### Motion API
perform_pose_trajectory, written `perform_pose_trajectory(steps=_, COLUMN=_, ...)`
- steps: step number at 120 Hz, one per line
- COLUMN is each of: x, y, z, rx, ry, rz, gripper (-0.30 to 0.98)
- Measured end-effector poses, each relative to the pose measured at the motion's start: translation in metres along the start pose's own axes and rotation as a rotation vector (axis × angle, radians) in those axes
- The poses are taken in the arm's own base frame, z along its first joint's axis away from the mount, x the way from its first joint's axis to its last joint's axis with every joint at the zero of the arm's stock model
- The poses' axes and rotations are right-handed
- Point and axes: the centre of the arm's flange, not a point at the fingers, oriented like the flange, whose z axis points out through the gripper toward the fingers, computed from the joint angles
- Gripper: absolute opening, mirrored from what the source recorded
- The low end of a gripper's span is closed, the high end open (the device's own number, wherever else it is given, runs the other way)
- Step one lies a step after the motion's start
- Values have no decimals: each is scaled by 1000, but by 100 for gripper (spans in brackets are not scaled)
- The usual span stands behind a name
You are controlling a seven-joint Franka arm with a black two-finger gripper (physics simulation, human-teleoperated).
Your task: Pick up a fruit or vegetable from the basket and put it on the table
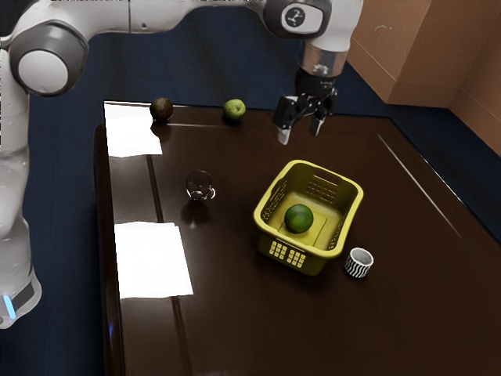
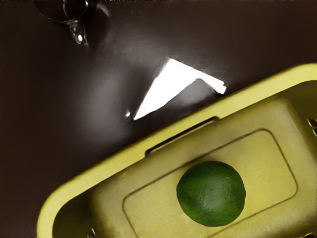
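My arm, one: arched high, hand pointing down above the counter (image 1: 227, 313). My pincer (image 1: 300, 131), one: fingers spread wide. Green fruit (image 1: 298, 218), one: on the yellow basket (image 1: 354, 207)'s floor, below my pincer and well apart from it. Basket, likewise clear cup (image 2: 63, 10): cropped by the wrist view's edge; cup's outline faint.
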Motion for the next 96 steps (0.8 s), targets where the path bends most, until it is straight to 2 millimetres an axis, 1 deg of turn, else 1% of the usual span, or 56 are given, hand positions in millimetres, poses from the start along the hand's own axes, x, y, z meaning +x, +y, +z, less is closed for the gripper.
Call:
perform_pose_trajectory(steps=5, x=3, y=5, z=4, rx=4, ry=6, rz=-32, gripper=69)
perform_pose_trajectory(steps=14, x=11, y=11, z=6, rx=3, ry=7, rz=-89, gripper=69)
perform_pose_trajectory(steps=20, x=21, y=14, z=3, rx=-3, ry=5, rz=-130, gripper=69)
perform_pose_trajectory(steps=26, x=31, y=20, z=6, rx=-1, ry=15, rz=-174, gripper=69)
perform_pose_trajectory(steps=34, x=37, y=32, z=19, rx=12, ry=33, rz=-221, gripper=69)
perform_pose_trajectory(steps=40, x=27, y=39, z=27, rx=13, ry=36, rz=-233, gripper=69)
perform_pose_trajectory(steps=47, x=2, y=49, z=39, rx=11, ry=37, rz=-225, gripper=69)
perform_pose_trajectory(steps=51, x=-11, y=51, z=48, rx=12, ry=37, rz=-220, gripper=69)
perform_pose_trajectory(steps=58, x=-25, y=51, z=62, rx=18, ry=30, rz=-223, gripper=69)
perform_pose_trajectory(steps=64, x=-32, y=41, z=87, rx=39, ry=32, rz=-234, gripper=69)
perform_pose_trajectory(steps=71, x=-37, y=34, z=104, rx=40, ry=16, rz=-258, gripper=69)
perform_pose_trajectory(steps=84, x=-45, y=36, z=120, rx=19, ry=-32, rz=-320, gripper=69)
perform_pose_trajectory(steps=90, x=-45, y=36, z=128, rx=11, ry=-45, rz=-351, gripper=69)
perform_pose_trajectory(steps=96, x=-42, y=37, z=131, rx=-2, ry=-58, rz=-384, gripper=69)
